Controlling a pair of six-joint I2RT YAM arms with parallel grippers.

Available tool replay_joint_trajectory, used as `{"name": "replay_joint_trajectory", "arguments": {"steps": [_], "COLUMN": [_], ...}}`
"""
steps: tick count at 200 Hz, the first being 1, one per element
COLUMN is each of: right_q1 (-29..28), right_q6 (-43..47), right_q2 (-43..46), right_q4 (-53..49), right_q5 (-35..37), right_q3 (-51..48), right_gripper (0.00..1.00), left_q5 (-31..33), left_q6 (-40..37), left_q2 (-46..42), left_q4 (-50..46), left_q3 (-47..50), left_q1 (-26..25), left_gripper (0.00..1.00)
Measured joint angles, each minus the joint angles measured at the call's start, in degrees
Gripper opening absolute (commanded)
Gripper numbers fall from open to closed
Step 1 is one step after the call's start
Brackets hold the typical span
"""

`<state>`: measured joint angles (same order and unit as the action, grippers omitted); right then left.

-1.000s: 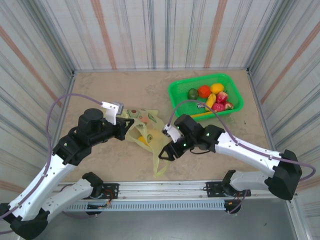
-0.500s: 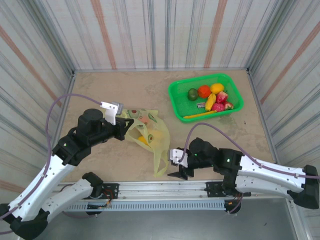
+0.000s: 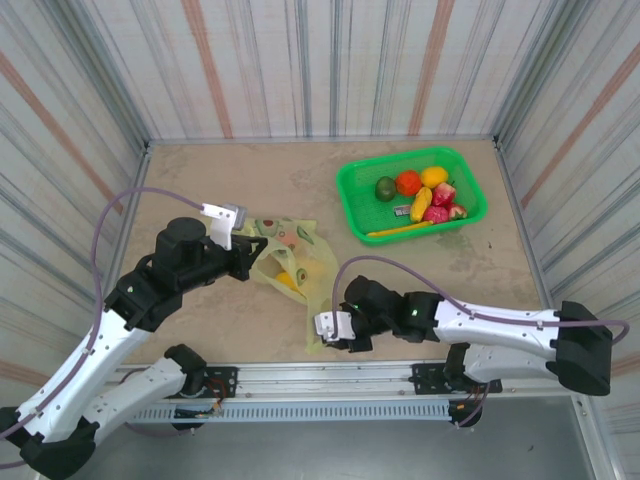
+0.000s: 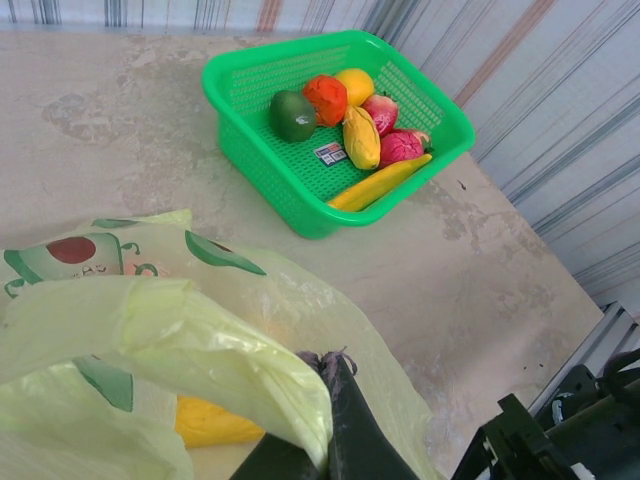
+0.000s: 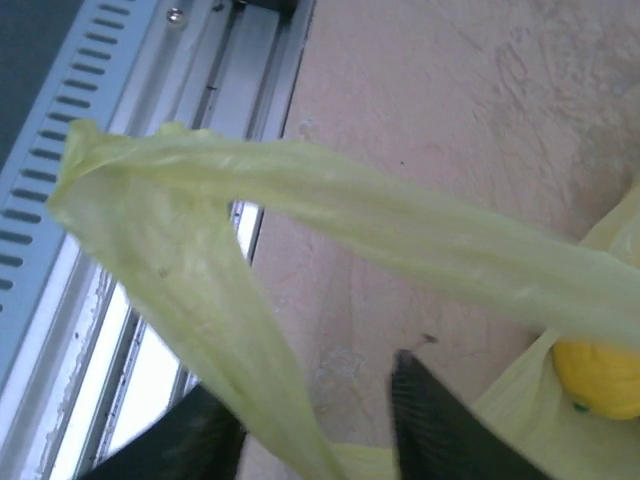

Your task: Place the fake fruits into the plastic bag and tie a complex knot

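At the bag's [image 3: 310,262] 6 o'clock the right claw [image 3: 335,335] straddled a handle loop [image 5: 330,200], jaws partly apart, nothing clamped; the left claw [image 4: 332,405] pinched the bag's rim shut; one yellow fruit [image 3: 287,281] lay inside; the other fruits [image 3: 420,195] lay in the basket [image 3: 468,190] at 2 o'clock; the knot seemed unstarted.

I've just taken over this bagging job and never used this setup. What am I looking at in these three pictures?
Two robot arms share a table. The overhead picture looks down from behind them. The other two come from cameras on each wrist. The green basket holds fake fruits; one yellow fruit already lies in the plastic bag. The left gripper is pinched shut on the bag's rim. The right gripper stands open, a bag handle running between its jaws.
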<state>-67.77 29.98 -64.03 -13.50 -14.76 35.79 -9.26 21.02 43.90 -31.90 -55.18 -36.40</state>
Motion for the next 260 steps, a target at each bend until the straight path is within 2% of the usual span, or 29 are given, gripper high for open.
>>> {"name": "replay_joint_trajectory", "arguments": {"steps": [10,55,93,113,141,171,178,188,206,216,233,260], "right_q1": [0.9,13.1,20.9,23.9,27.4,29.9,30.4,31.1,31.9,32.2,32.5,33.2], "right_q6": [-0.9,-12.9,-27.5,-33.1,-40.2,-43.4,-43.9,-44.6,-45.8,-45.9,-46.2,-46.2], "right_q2": [-0.9,0.9,0.5,-1.3,-4.2,-6.6,-6.8,-6.9,-6.9,-6.9,-6.7,-5.6], "right_q4": [0.2,0.7,-0.1,-0.2,0.0,0.1,0.2,0.2,0.2,0.2,0.6,1.2], "right_q5": [-0.4,-6.2,-8.7,-9.7,-11.8,-12.1,-12.1,-12.1,-12.3,-12.6,-14.2,-18.5], "right_q3": [1.0,12.0,30.3,36.9,37.7,34.4,33.2,31.5,29.7,29.6,29.6,29.6], "right_gripper": [0.0,0.0,0.0,0.0,0.0,0.02,0.06,0.21,0.41,0.57,0.65,0.7], "left_q5": [0.3,4.7,7.5,7.9,7.8,7.8,7.8,7.6,6.9,6.5,6.0,6.2], "left_q6": [-0.1,-2.0,-4.3,-4.9,-4.9,-4.4,-4.2,-4.1,-3.6,-3.3,-3.1,-2.9], "left_q2": [-0.2,-3.4,-3.6,-2.7,-0.8,0.8,0.9,1.4,2.3,2.7,3.4,4.0], "left_q4": [0.0,-0.3,-0.5,-0.6,-0.7,-0.9,-0.9,-0.9,-0.9,-0.8,-0.6,0.4], "left_q3": [0.0,-0.6,-6.0,-8.5,-10.4,-9.8,-9.3,-8.7,-8.3,-8.3,-8.3,-8.3], "left_q1": [0.0,0.5,2.1,2.8,3.7,3.8,3.8,3.8,3.8,3.8,3.8,4.1], "left_gripper": [0.0,0.0,0.0,0.0,0.0,0.0,0.0,0.0,0.0,0.0,0.0,0.0]}}
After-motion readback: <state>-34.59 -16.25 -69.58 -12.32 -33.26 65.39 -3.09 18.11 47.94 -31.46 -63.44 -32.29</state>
